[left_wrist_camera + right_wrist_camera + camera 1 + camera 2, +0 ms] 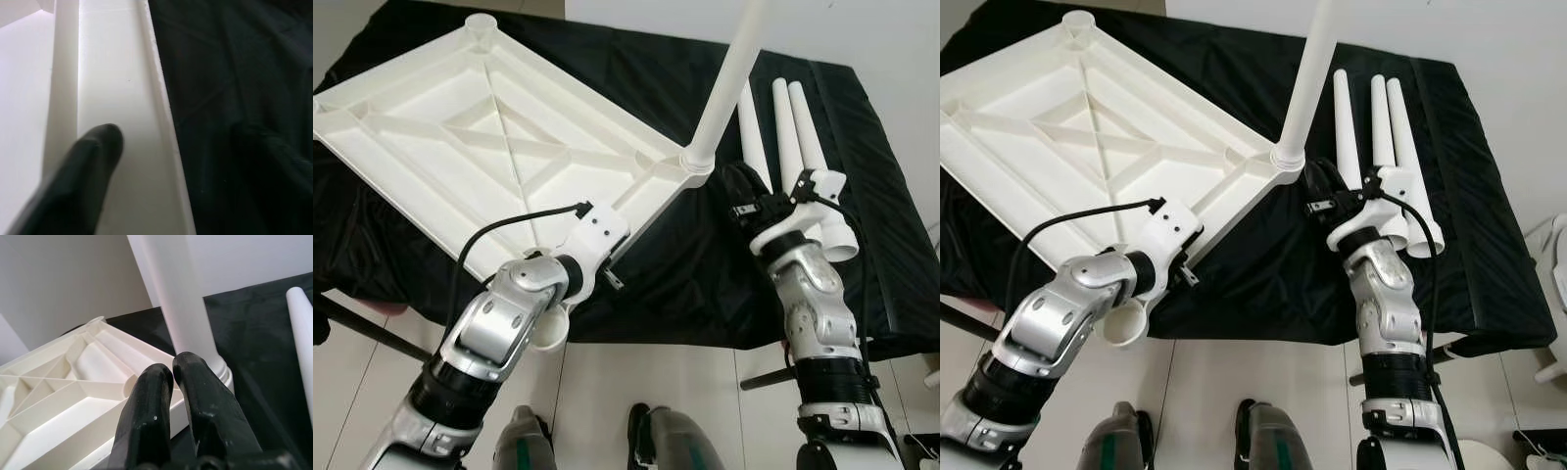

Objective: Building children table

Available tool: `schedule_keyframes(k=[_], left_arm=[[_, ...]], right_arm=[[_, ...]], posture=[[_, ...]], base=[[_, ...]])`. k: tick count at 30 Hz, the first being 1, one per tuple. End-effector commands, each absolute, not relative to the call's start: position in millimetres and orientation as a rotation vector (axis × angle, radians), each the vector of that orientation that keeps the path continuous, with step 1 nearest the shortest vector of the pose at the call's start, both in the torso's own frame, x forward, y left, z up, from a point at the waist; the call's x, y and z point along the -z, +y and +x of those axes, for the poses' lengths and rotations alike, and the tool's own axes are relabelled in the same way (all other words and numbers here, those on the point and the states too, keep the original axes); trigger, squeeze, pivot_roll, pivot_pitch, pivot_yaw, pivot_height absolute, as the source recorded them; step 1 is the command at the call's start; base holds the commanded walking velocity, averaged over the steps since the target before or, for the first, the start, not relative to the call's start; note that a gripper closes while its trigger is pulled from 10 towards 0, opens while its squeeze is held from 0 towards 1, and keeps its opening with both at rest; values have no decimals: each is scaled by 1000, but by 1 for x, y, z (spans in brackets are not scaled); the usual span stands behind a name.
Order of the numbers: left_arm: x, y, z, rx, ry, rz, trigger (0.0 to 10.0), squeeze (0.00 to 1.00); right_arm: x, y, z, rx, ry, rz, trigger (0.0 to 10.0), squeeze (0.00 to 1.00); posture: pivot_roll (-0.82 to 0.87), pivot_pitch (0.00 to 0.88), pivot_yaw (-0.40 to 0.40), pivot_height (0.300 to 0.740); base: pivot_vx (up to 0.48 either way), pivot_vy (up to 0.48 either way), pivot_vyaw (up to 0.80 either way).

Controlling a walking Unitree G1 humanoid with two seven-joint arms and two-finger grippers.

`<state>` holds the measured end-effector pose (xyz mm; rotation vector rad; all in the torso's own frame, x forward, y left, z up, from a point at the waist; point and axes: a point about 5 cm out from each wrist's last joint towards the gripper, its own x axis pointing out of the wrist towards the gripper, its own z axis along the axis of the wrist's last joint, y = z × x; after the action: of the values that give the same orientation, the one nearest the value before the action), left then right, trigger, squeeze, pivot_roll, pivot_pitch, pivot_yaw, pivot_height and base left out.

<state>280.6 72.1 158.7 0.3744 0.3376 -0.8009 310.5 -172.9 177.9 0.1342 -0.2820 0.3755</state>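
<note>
The white tabletop (pixel 460 147) lies upside down on a black cloth (pixel 705 284), ribs facing up. One white leg (pixel 729 78) stands upright in its right corner socket (pixel 697 162). Three loose legs (pixel 793 127) lie side by side to the right. My left gripper (pixel 617 269) is at the tabletop's near edge, open astride the rim (pixel 122 73), with one black finger (pixel 93 161) lying on its inner face. My right gripper (pixel 171 369) is shut and empty, its tips just short of the standing leg's base (pixel 215 364).
An empty corner socket (pixel 548 333) hangs past the cloth's front edge below my left forearm. Another socket (pixel 481 22) is at the far corner. The tiled floor (pixel 685 372) and my feet are below. A white wall (pixel 901 39) is behind on the right.
</note>
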Motion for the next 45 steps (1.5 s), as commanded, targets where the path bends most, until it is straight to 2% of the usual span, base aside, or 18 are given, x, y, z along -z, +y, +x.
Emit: schedule_keyframes(k=[1,2,3,11,22,27,30,31,32,33,36,37,38,45], left_arm=[[-149,74,283,756,387,383,4980,0],[-149,74,283,756,387,383,4980,0],[-150,75,286,730,386,378,0,0],[-156,74,301,648,355,394,0,0],[-163,56,322,623,309,384,0,0],[-175,30,343,598,253,362,0,0],[-179,24,346,595,242,350,0,0],[-181,20,349,577,234,346,3922,0],[-181,20,349,577,234,346,3922,0],[-186,13,356,536,222,314,10000,0],[-188,11,359,514,221,286,10000,0],[-188,10,360,512,222,276,10000,784],[-189,10,360,517,223,253,10000,1000],[-198,14,362,557,190,189,10000,1000]], right_arm=[[-175,-174,308,-368,-269,139,10000,0],[-175,-174,308,-368,-269,139,10000,0],[-175,-173,307,-369,-266,142,10000,0],[-172,-167,301,-367,-245,161,10000,0],[-172,-158,297,-364,-240,185,10000,0],[-168,-149,291,-379,-223,206,10000,0],[-168,-148,290,-380,-220,207,10000,0],[-168,-147,290,-380,-219,210,10000,0],[-168,-147,290,-380,-219,210,10000,0],[-168,-145,289,-384,-217,215,10000,0],[-168,-143,288,-386,-215,216,10000,0],[-168,-143,287,-386,-215,216,10000,0],[-168,-142,286,-386,-214,218,10000,0],[-165,-142,284,-387,-203,220,10000,0]], posture=[[-50,90,-42,740],[-50,90,-42,740],[-51,90,-41,740],[-50,90,-34,740],[-53,98,-28,740],[-53,107,-25,740],[-58,108,-22,740],[-60,109,-20,740],[-60,109,-20,740],[-64,109,-16,740],[-67,108,-13,740],[-67,108,-13,740],[-69,108,-12,740],[-66,110,-10,740]], base=[[0,0,0],[0,0,0],[0,0,0],[0,0,0],[0,0,0],[0,0,0],[0,0,0],[0,0,0],[0,0,0],[0,0,0],[0,0,0],[0,0,0],[0,0,0],[0,0,0]])
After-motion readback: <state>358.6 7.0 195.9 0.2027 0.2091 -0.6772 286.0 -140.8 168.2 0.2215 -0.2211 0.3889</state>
